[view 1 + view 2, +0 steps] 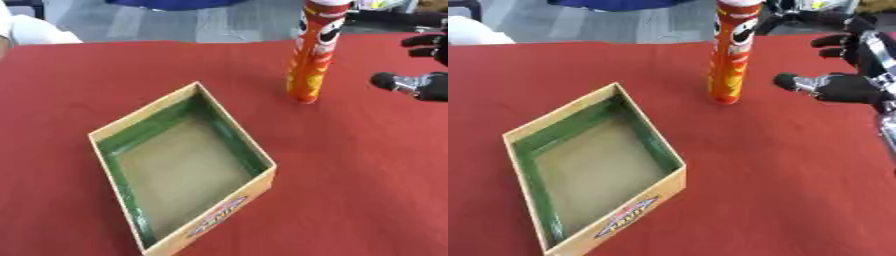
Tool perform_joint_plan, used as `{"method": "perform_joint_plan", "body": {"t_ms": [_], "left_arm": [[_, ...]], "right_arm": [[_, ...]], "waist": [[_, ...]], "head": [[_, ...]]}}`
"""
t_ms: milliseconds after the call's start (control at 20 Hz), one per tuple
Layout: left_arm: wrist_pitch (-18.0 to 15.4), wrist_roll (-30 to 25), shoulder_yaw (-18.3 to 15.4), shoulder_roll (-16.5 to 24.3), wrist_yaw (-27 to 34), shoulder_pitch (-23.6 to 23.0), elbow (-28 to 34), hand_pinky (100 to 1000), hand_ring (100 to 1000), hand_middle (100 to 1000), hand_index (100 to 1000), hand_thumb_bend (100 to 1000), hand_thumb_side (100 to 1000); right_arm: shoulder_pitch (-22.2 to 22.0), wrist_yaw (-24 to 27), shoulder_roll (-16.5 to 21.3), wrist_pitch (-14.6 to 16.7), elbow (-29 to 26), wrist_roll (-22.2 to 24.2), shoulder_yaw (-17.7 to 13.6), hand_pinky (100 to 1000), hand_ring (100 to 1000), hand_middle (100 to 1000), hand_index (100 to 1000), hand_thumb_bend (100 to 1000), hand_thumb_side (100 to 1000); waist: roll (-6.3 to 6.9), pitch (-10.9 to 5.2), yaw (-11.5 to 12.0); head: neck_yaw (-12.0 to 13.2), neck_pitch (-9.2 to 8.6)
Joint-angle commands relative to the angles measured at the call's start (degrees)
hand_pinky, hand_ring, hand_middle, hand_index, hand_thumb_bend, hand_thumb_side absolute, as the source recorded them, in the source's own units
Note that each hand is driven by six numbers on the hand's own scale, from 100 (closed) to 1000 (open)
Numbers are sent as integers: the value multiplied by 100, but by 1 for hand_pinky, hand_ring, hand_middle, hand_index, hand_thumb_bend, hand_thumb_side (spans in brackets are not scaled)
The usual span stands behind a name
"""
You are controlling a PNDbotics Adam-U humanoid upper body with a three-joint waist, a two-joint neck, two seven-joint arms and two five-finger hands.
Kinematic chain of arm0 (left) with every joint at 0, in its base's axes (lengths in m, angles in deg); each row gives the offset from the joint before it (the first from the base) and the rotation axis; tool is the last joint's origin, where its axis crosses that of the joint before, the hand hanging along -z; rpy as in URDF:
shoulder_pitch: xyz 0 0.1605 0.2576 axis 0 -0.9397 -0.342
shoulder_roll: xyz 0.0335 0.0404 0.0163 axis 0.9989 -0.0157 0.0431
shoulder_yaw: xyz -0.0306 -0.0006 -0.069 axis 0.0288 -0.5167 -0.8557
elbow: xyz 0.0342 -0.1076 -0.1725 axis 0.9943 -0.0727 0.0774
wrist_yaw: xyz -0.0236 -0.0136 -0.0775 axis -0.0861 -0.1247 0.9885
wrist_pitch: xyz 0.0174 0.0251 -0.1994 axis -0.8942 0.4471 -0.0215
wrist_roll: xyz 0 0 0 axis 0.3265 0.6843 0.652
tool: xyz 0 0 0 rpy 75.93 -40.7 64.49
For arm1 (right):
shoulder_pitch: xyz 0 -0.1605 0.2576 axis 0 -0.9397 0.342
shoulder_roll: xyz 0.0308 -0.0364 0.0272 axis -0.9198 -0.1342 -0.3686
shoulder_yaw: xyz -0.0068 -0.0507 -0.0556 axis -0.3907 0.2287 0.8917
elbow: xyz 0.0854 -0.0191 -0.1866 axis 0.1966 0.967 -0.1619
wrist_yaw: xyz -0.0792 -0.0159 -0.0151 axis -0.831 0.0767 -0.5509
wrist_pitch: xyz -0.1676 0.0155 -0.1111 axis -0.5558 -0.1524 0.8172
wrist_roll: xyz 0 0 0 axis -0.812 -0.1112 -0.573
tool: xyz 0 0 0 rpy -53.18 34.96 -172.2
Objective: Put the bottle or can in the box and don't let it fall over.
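Red cloth table cover [367,165]: matt, finely textured weave, no sheen. Cardboard box [588,239], near left: matt tan outer walls and floor, printed label on near wall; inner walls lined green with slight gloss. Tall can [731,55], far right: smooth printed tube, orange-red, glossy with faint highlights along its length. Right hand [846,85], far right edge: black matt casing, plastic in appearance, with silver metallic joint behind the thumb tip.
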Motion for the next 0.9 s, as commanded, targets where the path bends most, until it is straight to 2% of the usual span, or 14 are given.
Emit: {"method": "perform_joint_plan", "body": {"t_ms": [50, 450, 900], "left_arm": [[-3, -21, -23, 124, 25, 29, 60, 731, 844, 769, 800, 459, 776], [3, -46, -3, 107, 33, 26, 47, 731, 844, 769, 800, 459, 776], [9, -60, 4, 93, 43, 28, 33, 730, 844, 770, 800, 459, 776]], "right_arm": [[178, -71, 100, -22, 80, 75, 34, 806, 800, 916, 896, 817, 263], [551, -107, -239, -49, 494, 78, 179, 803, 809, 931, 909, 811, 255], [764, -104, -567, 37, 881, 68, 260, 805, 825, 947, 922, 808, 252]], "waist": [[4, -114, 10], [24, -119, 32], [32, -107, 49]], "head": [[-29, -64], [-45, -77], [-46, -66]]}}
